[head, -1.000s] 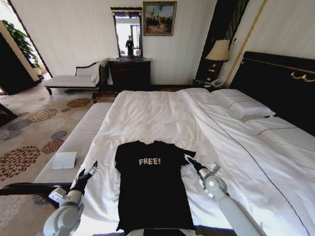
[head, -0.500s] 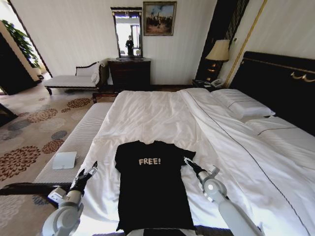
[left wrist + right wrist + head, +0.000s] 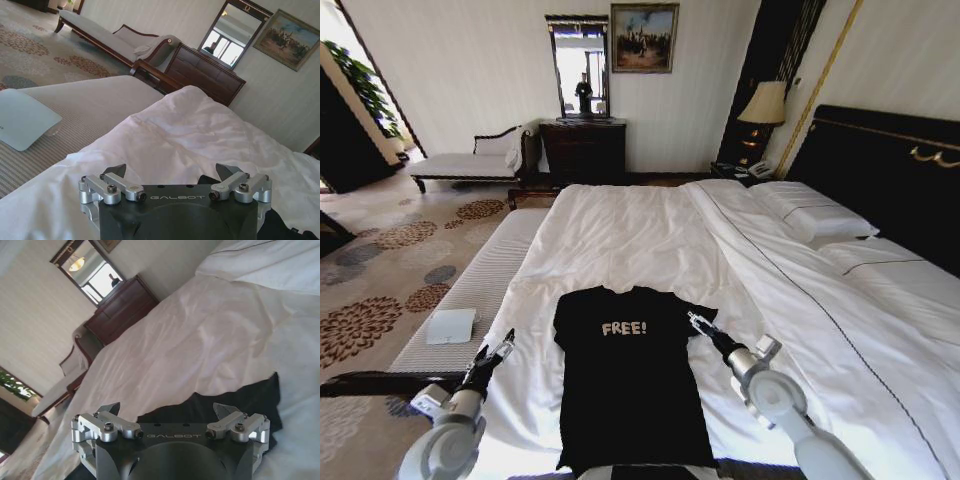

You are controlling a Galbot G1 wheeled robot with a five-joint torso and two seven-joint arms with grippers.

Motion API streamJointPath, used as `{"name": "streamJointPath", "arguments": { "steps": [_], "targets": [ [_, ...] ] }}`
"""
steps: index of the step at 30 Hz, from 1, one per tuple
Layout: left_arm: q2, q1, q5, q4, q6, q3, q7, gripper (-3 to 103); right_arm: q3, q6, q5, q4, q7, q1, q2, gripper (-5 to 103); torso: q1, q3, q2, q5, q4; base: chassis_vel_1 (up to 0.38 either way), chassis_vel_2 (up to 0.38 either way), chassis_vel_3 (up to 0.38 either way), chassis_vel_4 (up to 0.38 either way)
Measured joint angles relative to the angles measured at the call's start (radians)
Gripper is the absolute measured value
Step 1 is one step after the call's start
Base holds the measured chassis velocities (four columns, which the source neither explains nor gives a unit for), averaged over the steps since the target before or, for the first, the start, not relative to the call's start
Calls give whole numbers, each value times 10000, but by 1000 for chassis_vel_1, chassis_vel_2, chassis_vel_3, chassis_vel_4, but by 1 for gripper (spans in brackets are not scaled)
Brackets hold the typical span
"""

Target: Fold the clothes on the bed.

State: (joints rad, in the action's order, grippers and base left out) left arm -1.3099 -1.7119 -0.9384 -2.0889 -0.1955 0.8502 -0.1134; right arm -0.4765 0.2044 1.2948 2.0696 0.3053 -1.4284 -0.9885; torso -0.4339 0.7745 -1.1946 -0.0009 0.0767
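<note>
The clothes are one black T-shirt [image 3: 630,385] with pale "FREE!" lettering, lying flat and face up near the foot of the bed [image 3: 640,235], collar toward the far side. My left gripper [image 3: 504,341] hovers open off the shirt's left side, over the bed's edge. In the left wrist view this gripper [image 3: 172,172] points across white sheet, with a bit of black fabric [image 3: 282,225] at the side. My right gripper [image 3: 695,321] is open at the shirt's right sleeve. In the right wrist view the right gripper [image 3: 167,408] has the sleeve [image 3: 235,397] just ahead of its spread fingers.
A pale striped bench [image 3: 470,290] runs along the bed's left side, with a small white pad [image 3: 451,325] on it. Pillows [image 3: 810,212] and a dark headboard [image 3: 890,170] are on the right. A chaise longue [image 3: 470,162], dresser [image 3: 582,150] and lamp [image 3: 765,103] stand by the far wall.
My right gripper has edged slightly left toward the sleeve and risen. The left arm has barely moved. The shirt lies as before.
</note>
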Motion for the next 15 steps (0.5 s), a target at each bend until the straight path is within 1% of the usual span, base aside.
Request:
{"name": "streamJointPath", "arguments": {
  "steps": [1,2,4,5,9,15],
  "targets": [
    [-28,-28,19,-16,5,-10,-1,100,48,34,-26,-209,228,2,-66,100,0,0,0,1,0,0,0,0,0],
    [-28,-28,19,-16,5,-10,-1,100,48,34,-26,-209,228,2,-66,100,0,0,0,1,0,0,0,0,0],
    [-69,-101,47,-69,12,-10,-1,100,255,140,-51,-697,668,-28,-298,100,0,1,0,4,2,0,0,0,0],
    [-69,-101,47,-69,12,-10,-1,100,255,140,-51,-697,668,-28,-298,100,0,1,0,4,2,0,0,0,0],
    [-27,-241,41,-150,32,102,-19,100,567,164,-63,-1568,756,171,-830,100,0,0,0,3,2,0,0,0,0],
    [-4,-287,14,-212,34,177,-48,100,779,164,149,-2370,710,740,-962,100,0,1,1,3,1,0,0,0,0]
  ]
}}
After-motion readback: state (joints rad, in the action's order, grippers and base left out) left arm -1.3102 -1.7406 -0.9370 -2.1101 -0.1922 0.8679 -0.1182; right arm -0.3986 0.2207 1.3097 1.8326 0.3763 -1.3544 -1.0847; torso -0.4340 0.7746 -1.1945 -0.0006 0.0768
